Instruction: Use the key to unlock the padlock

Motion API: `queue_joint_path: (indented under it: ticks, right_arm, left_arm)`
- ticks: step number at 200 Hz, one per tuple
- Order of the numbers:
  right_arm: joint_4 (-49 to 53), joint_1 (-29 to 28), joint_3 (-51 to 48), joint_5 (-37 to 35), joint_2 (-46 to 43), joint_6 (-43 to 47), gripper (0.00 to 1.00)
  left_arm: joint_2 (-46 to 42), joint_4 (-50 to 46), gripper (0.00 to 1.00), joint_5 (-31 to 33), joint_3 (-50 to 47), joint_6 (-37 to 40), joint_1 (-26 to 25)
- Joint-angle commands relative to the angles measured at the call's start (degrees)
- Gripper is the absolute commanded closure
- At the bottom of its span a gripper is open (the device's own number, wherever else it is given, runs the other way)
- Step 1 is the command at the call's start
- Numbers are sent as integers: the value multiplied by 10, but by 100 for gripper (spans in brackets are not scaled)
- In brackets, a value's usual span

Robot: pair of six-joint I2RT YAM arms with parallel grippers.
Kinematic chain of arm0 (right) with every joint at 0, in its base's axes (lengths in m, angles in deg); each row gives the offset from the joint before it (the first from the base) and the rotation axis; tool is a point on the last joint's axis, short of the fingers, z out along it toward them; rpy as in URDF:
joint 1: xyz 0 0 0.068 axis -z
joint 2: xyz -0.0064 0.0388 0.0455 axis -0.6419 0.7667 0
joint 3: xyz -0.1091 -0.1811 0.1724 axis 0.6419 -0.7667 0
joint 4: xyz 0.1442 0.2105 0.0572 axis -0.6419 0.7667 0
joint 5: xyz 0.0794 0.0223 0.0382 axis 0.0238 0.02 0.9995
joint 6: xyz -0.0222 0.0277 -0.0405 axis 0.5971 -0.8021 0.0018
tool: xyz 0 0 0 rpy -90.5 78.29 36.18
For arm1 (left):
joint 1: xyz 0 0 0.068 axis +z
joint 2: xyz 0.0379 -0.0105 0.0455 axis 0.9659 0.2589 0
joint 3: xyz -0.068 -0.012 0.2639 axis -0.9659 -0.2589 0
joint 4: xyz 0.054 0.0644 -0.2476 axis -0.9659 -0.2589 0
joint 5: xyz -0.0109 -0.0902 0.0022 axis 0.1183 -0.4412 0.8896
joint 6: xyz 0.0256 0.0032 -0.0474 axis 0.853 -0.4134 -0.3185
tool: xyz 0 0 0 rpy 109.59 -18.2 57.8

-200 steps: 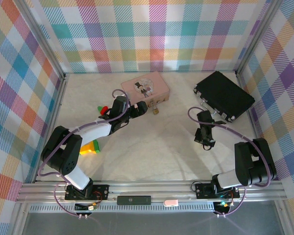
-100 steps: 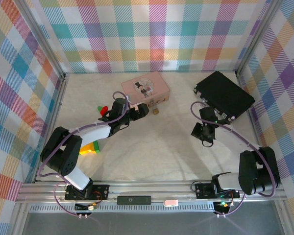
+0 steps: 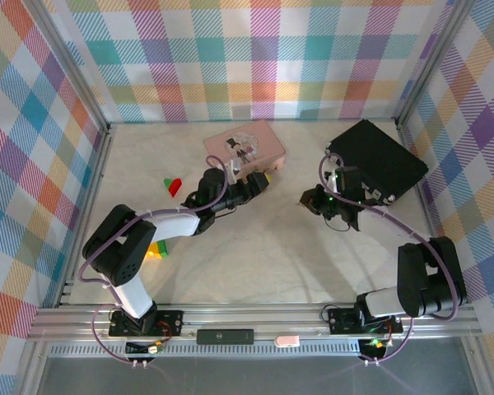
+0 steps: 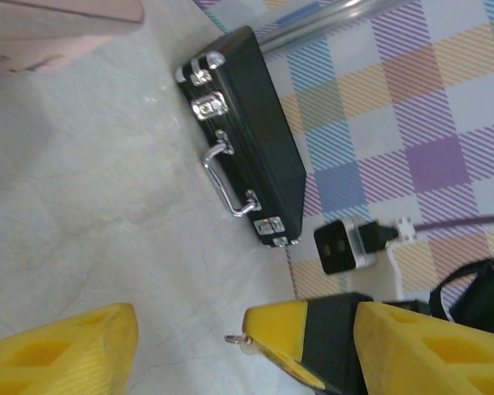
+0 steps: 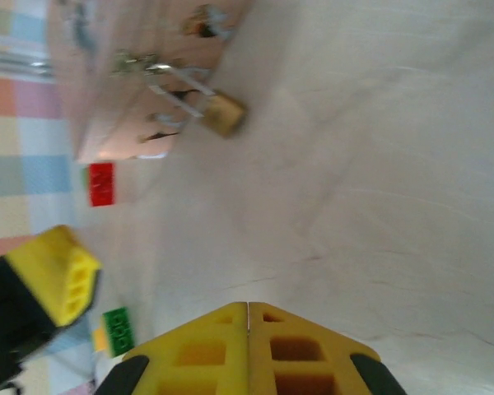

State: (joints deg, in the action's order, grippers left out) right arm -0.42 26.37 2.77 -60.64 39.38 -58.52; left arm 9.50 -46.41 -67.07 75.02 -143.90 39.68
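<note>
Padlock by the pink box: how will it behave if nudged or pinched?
The padlock seems hooked by its thin shackle through a clasp on the pink box, so it would probably pivot, not slide. Its smooth brass body likely slips when pinched.

Ahead of my right pincer [image 5: 247,309], whose matt yellow plastic is pinching the silvery metal key [image 4: 244,341], the padlock [image 5: 222,113] is gleaming like polished brass, while beyond my left pincer [image 4: 245,317] the black case [image 4: 259,140] is showing shiny chrome fittings.

padlock [image 5: 222,113] before box [image 3: 243,141], case [image 3: 377,159] at right
</note>
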Motion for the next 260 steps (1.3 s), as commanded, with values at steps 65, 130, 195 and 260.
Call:
queue_joint_path:
  ticks: [65,130,195,260]
  right_arm:
    - [-228,-7,-18,72,-13,-161,100]
    - [-216,-7,14,191,-17,31,100]
    - [-146,-7,36,158,-7,65,100]
    - [190,-41,58,-4,40,181,100]
  left_arm:
    - [-54,1,43,27,-34,15,-66]
    - [-76,-6,49,46,-34,28,-67]
    - [-91,-2,53,69,-39,12,-67]
    - [-128,-274,48,175,18,163,-58]
